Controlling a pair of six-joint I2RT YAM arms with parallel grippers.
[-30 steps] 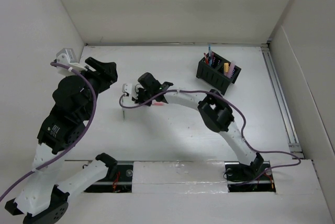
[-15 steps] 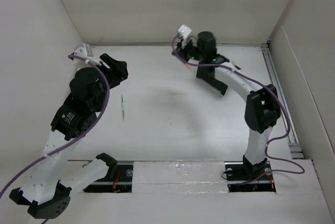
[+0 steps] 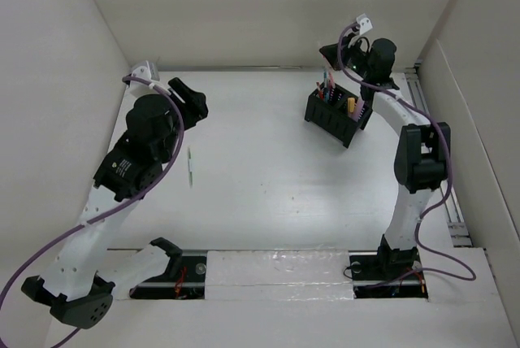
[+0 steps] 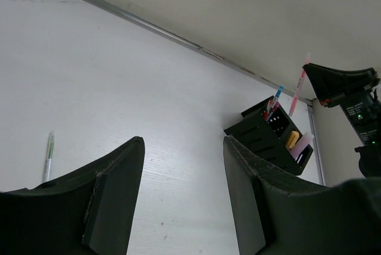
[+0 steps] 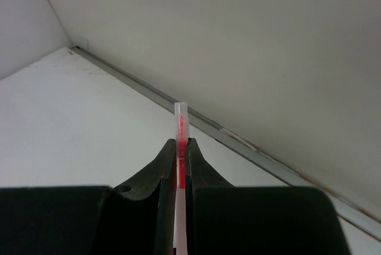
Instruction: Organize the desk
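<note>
1. My right gripper [image 5: 180,146] is pinched shut on a slim red pen with a clear plastic barrel [image 5: 180,125]. The pen runs up between my two black fingers, and its end pokes out past them.
2. From above, my right gripper [image 3: 340,53] hangs close to the back wall, just behind the small black compartmented plastic pen holder [image 3: 337,116], which has several coloured pens standing in it.
3. My left gripper [image 4: 183,146] is about half open with nothing between its dark fingers. It sits over the far left part of the tabletop [image 3: 191,97].
4. The desk, a large flat matte white tabletop [image 3: 268,193], lies under both my arms. White walls close it in, and a black-and-white rail strip [image 3: 268,271] runs along its front edge.
5. A thin pale green pen [image 3: 189,167] lies flat on the desk near my left arm, well apart from the pen holder.
6. From my left wrist, I cannot tell whether the gripped pen's lower end touches the holder.
</note>
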